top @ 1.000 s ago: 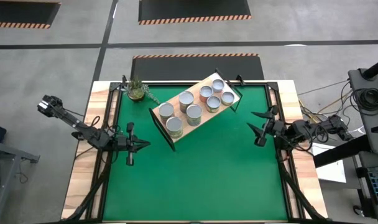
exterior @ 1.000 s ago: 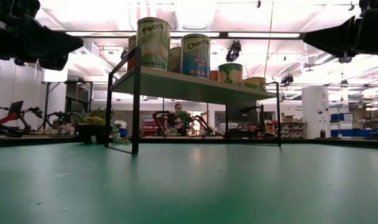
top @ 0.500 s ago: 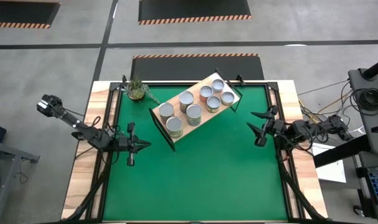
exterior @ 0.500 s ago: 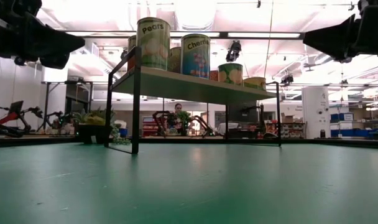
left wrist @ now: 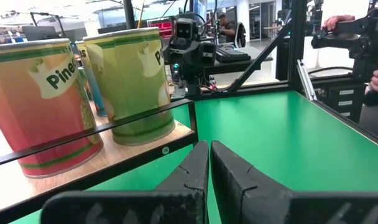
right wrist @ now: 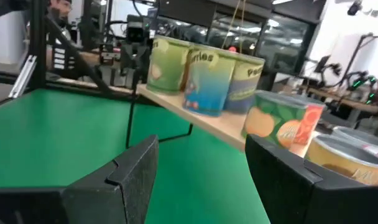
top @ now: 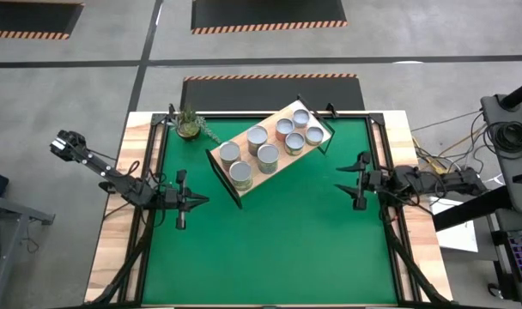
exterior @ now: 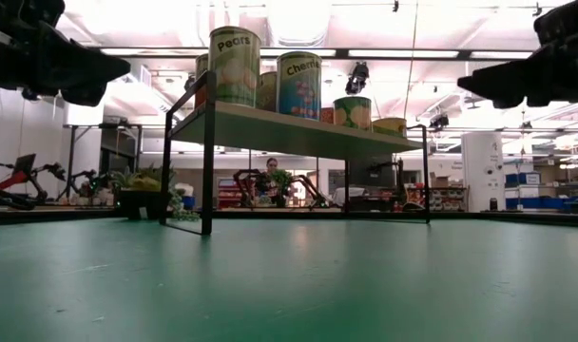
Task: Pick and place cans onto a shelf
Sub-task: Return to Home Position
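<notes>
Cans (top: 268, 154): seven, all on shelf (top: 248, 155).
Right hand (top: 350, 184): released, empty, near bench (top: 287, 249) right edge; retract clear of shelf.
Left hand (top: 197, 200): clenched, empty.

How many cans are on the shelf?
8. All cans stand on the shelf in two rows of four: one row along its far side, one along its near side. None seem hidden from above.

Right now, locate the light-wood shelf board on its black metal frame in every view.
High view: the light-wood shelf slants across the far middle of the green table mat.
Low view: shelf at centre, on black legs.
Left wrist view: shelf just beyond the left gripper, jaws shut.
Right wrist view: shelf beyond the right gripper, jaws open.
Shared landmark: that mat underneath.
</notes>
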`<state>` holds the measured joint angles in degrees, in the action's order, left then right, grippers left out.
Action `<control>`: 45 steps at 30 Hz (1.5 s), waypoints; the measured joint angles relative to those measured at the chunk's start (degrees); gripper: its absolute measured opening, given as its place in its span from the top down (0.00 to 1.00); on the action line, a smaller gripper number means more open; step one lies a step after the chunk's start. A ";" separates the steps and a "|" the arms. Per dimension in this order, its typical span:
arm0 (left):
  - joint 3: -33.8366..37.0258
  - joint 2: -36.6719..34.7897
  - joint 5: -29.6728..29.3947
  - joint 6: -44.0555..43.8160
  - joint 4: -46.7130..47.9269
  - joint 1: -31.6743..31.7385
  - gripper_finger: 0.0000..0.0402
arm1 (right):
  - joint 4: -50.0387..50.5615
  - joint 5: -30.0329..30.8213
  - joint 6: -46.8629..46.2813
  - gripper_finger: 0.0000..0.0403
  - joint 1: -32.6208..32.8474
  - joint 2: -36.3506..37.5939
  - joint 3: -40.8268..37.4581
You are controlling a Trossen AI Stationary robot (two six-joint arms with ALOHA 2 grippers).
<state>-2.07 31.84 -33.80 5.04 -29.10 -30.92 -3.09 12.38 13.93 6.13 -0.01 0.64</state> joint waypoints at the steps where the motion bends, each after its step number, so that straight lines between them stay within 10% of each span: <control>1: -0.01 0.15 0.00 0.00 0.00 0.00 1.00 | 0.42 -0.93 -0.73 0.43 -0.88 0.00 0.00; 45: -0.04 6.99 -0.11 0.00 -0.04 0.00 1.00 | 0.20 -1.88 -6.47 0.43 -2.77 -1.62 0.07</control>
<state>-2.11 38.83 -33.91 5.04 -29.14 -30.91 -2.89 10.50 7.46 3.36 -1.63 0.71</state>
